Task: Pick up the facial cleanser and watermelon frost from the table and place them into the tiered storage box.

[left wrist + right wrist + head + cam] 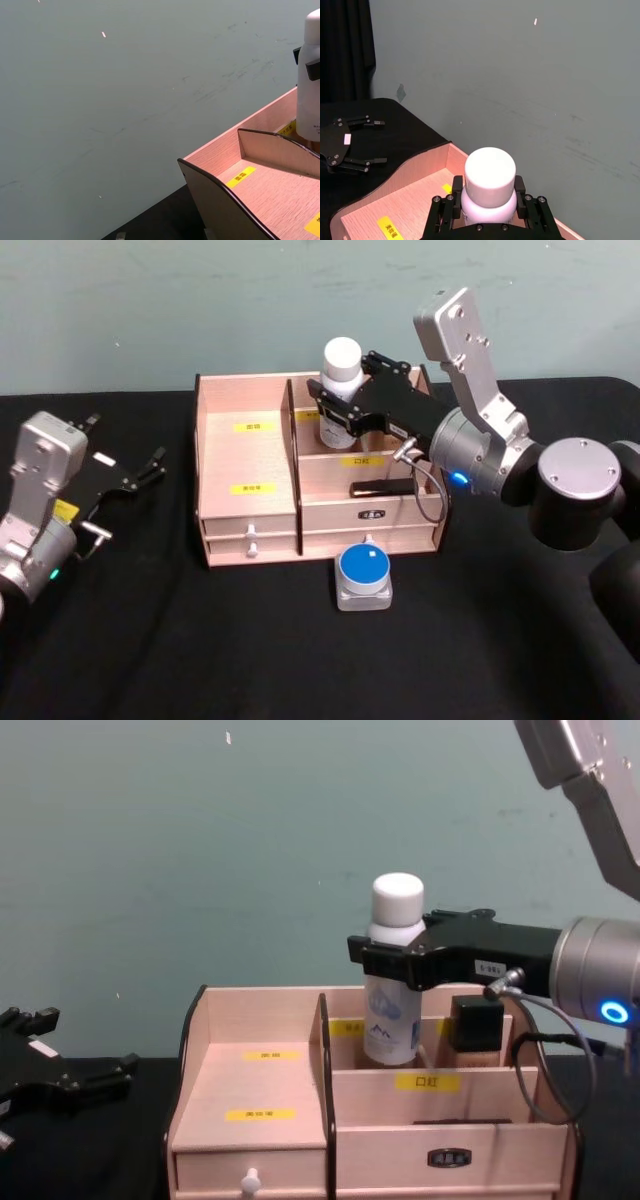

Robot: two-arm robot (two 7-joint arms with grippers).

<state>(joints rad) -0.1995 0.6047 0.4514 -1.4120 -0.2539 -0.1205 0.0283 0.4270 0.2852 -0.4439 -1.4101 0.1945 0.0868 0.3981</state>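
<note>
The facial cleanser [341, 364], a white bottle with a rounded cap, is held upright above the floor of the back right compartment of the tiered storage box [250, 455]. My right gripper [336, 406] is shut on its shoulder, one finger on each side; the chest view shows the bottle [396, 995] held by that gripper [396, 958], and the right wrist view looks down on its cap [489, 172]. The watermelon frost [363, 575], a squat jar with a blue lid, sits on the black table just in front of the box. My left gripper [128, 445] hangs open to the left of the box, holding nothing.
A black-capped bottle [475, 1020] stands in the same back row, right of the cleanser. A dark flat item [385, 485] lies in a lower right compartment. The box's left compartments [258, 1090] hold nothing. Black cloth covers the table around the box.
</note>
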